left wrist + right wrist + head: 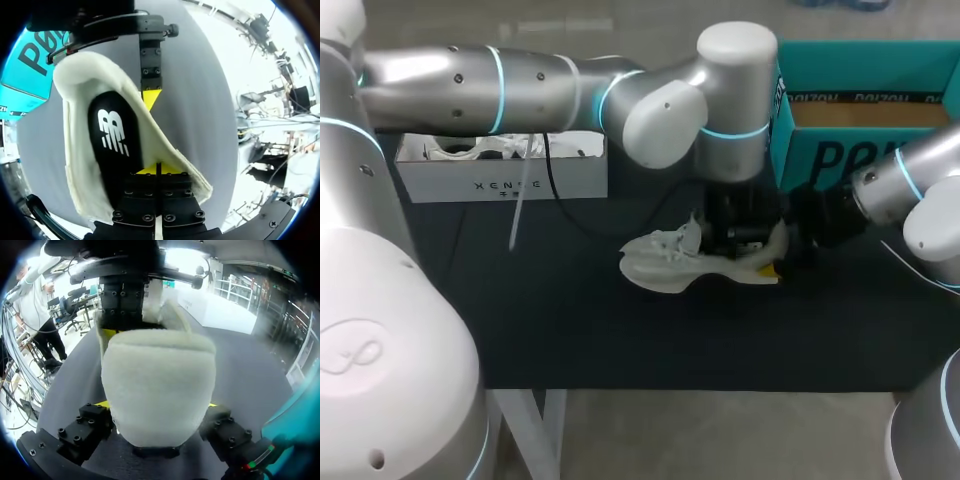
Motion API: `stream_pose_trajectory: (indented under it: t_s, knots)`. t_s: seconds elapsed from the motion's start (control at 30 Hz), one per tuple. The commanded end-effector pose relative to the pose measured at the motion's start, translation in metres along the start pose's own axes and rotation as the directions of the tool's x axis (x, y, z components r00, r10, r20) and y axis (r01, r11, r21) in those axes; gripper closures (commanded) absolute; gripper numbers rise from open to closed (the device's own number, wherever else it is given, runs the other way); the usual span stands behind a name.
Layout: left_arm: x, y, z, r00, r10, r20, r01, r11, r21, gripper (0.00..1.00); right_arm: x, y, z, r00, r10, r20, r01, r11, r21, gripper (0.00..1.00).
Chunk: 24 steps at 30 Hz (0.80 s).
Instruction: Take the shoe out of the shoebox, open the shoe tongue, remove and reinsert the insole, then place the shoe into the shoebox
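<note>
The right claw (157, 407) stood wide, clamped from both sides on the heel of the shoe (159, 375). The left claw (157, 170) had its yellow tips drawn together at the shoe's inner side wall, just beside the black insole (114, 135); whether they pinched anything could not be told. The white shoe lay on the dark surface (620, 330), near the teal shoebox (840, 160). A white box (500, 182) sat well apart, under the left arm.
</note>
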State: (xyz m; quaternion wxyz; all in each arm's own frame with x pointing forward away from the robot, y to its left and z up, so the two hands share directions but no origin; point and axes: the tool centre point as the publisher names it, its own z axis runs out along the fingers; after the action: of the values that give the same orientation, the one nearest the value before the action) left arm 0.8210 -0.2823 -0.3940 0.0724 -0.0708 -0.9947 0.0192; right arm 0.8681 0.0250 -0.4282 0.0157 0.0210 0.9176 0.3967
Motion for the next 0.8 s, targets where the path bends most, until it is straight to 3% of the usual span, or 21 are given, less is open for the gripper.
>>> stream_pose_trajectory:
  t_s: [0.03,0.07,0.13,0.2,0.27,0.4,0.67,0.8]
  knots:
    - [-0.006,-0.002,0.012,1.0,-0.001,-0.001,0.001,0.999,-0.034,1.0,-0.001,-0.001,0.001,1.0,0.001,0.002,-0.001,1.0,0.002,1.0]
    - [-0.007,-0.002,0.014,1.0,-0.001,0.006,0.001,0.999,-0.046,1.0,-0.001,-0.001,0.001,1.0,0.001,0.002,-0.001,1.0,0.002,1.0]
    - [-0.009,-0.003,0.015,1.0,0.0,0.015,0.0,0.999,-0.05,0.67,-0.001,-0.001,0.001,1.0,0.001,0.002,-0.001,1.0,0.002,1.0]
    - [-0.011,-0.004,0.014,0.999,0.006,0.041,-0.003,0.998,-0.062,0.63,-0.001,-0.001,0.001,1.0,0.001,0.002,-0.001,1.0,0.002,1.0]
    - [-0.011,-0.005,0.012,0.998,0.011,0.07,-0.006,0.997,-0.075,0.62,-0.001,-0.001,0.001,1.0,0.001,0.002,-0.001,1.0,0.002,1.0]
    - [-0.012,-0.006,0.012,0.993,0.02,0.117,-0.009,0.995,-0.097,0.76,-0.001,-0.001,0.001,1.0,0.001,0.002,-0.001,1.0,0.002,1.0]
    - [-0.02,0.002,0.019,0.976,0.004,0.217,0.014,0.997,-0.082,0.76,-0.001,-0.001,0.001,1.0,0.001,0.002,-0.001,1.0,0.002,1.0]
    - [-0.027,0.01,0.02,0.973,-0.002,0.232,0.01,0.999,-0.03,0.65,-0.001,-0.001,0.001,1.0,0.001,0.002,-0.001,1.0,0.002,1.0]
